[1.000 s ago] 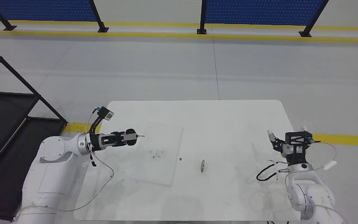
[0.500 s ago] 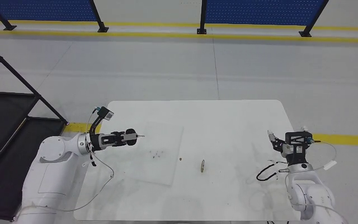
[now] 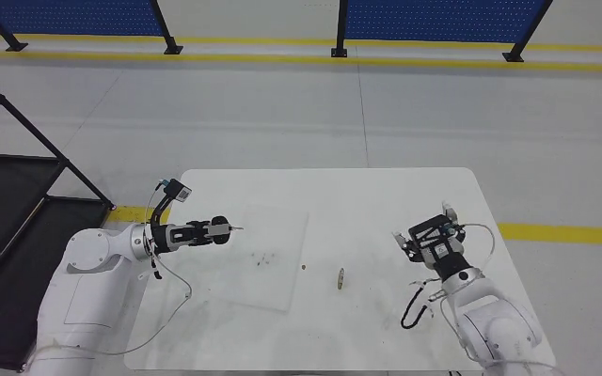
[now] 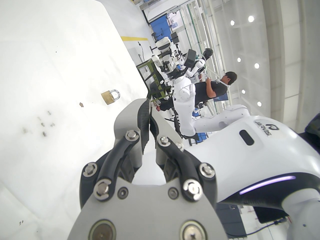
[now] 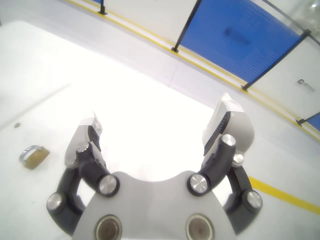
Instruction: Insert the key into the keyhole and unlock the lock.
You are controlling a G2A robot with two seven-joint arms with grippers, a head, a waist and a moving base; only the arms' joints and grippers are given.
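A small brass padlock [image 3: 340,278] with a silver shackle stands upright on the white table [image 3: 395,188], a little right of the middle. The left wrist view has the padlock [image 4: 110,96] beyond the fingertips, and the right wrist view has the padlock [image 5: 35,156] off to one side. My left gripper [image 3: 226,228] hovers over the table's left part, shut, with a thin dark tip that looks like the key [image 3: 236,228] poking out toward the padlock. The pads [image 4: 146,126] are pressed together. My right gripper [image 3: 423,227] is open and holds nothing [image 5: 160,118], right of the padlock.
A pale thin mat [image 3: 282,282] covers the table's left-middle, with several tiny specks [image 3: 266,256] on it and a small bit [image 3: 304,268] beside its edge. A black cable [image 3: 419,305] loops by the right arm. A black rack [image 3: 28,207] stands off the table's left.
The right arm has swung left from the table's right edge toward the padlock and turned, its gripper still open. The left arm has not moved.
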